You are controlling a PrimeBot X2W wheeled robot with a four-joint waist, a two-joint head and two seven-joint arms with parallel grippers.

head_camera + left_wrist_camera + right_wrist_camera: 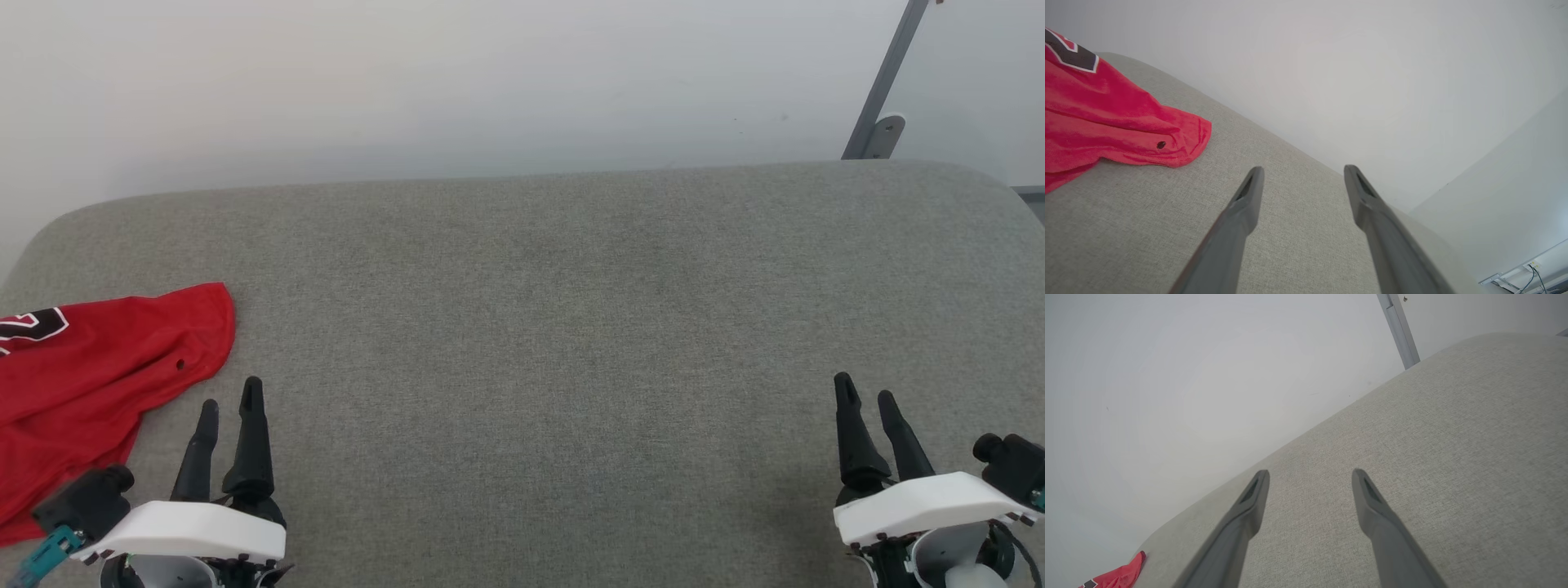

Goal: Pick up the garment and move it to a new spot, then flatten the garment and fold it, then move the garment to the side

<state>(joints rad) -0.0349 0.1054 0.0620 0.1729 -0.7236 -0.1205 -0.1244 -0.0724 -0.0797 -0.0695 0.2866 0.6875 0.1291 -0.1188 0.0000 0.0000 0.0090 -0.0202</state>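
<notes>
Head view: you see the garment [98, 359] bunched at the left edge of the grey padded surface [531, 327], part of it running out of frame.
Left gripper [230, 394]: its jaws are spread wide with nothing between them. It hovers just beside the garment's near hem, apart from the cloth.
Right gripper [864, 389]: this one is also spread wide and holds nothing. It sits well apart from the garment, at the far right.
Why placed so: both point forward in a ready pose, so the pickup looks not yet begun. Your left gripper is the nearer one for the first grab.
Garment look: the red cloth is crumpled in loose folds, with a black-and-white figure at its upper left and a small dark spot near the rounded corner.
Left wrist view: that corner lies flat on the surface, up and left of the fingers.
Handling: the cloth looks soft and limp, so expect it to drape and drag if you lift one corner.
</notes>
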